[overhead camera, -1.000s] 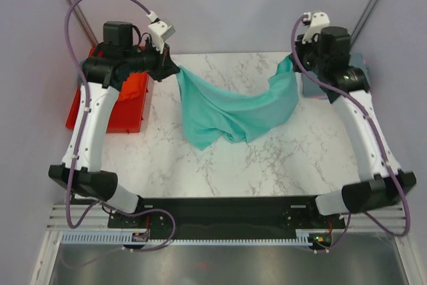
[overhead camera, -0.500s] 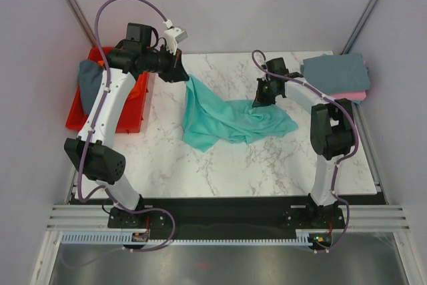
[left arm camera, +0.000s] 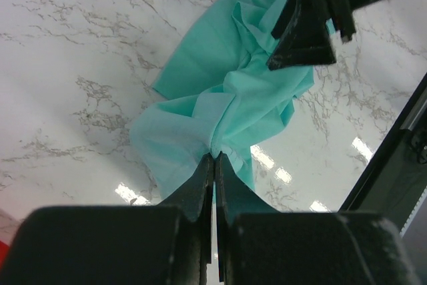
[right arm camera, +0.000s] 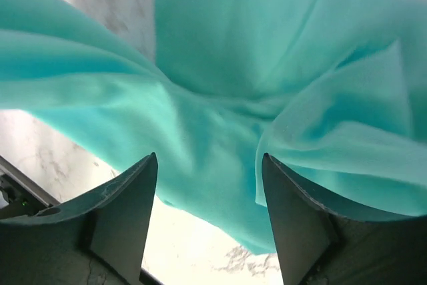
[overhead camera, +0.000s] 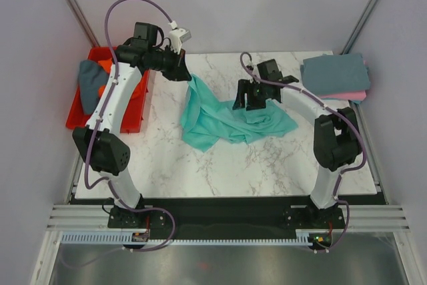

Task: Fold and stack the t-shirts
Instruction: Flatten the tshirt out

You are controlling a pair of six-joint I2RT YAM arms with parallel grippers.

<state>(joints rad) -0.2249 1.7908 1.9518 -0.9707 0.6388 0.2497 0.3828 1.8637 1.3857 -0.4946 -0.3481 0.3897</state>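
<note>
Crumpled teal t-shirt [overhead camera: 220,121], one corner aloft

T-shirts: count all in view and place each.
4. A teal shirt crumpled mid-table; folded grey shirt atop pink shirt at the right edge; grey bundle in the red bin, where more may hide.

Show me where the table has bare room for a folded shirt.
Widest bare marble: the strip between the teal shirt and the near edge. A smaller patch at the far edge, between left gripper and right gripper. Crowded: the middle, and the far-right corner with the folded stack.
</note>
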